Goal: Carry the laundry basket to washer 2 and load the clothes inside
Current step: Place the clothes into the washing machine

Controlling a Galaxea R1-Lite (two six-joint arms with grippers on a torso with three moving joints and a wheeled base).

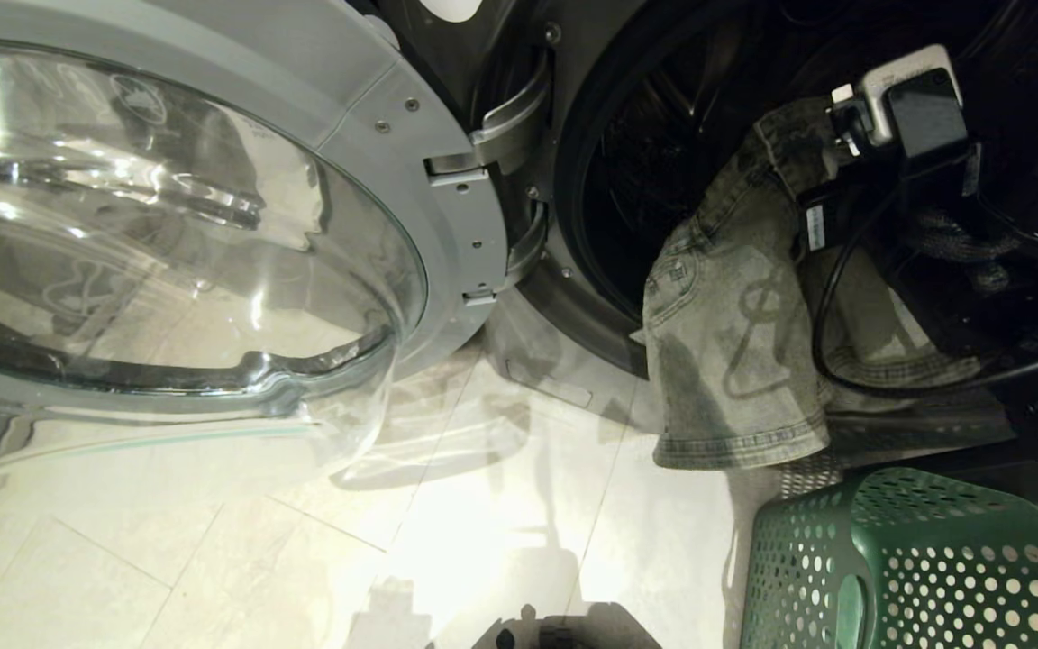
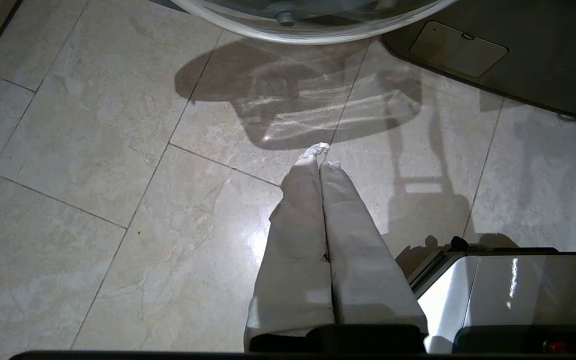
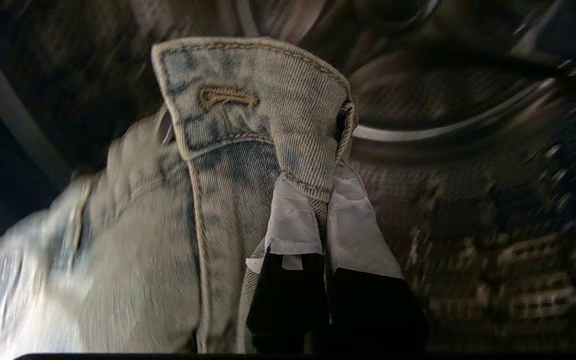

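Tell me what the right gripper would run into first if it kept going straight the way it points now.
Probably the washer drum's perforated inner wall: the right gripper, shut on a denim garment, points into it. Depth is unclear.

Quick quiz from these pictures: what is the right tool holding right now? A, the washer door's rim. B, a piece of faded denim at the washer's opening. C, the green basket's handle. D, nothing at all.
B: the right tool is pinched shut on the denim garment, which drapes out of the washer drum over its lip.

clothes (image 1: 735,361): faded denim | laundry basket (image 1: 915,568): perforated plastic | floor (image 1: 213,559): glossy tile
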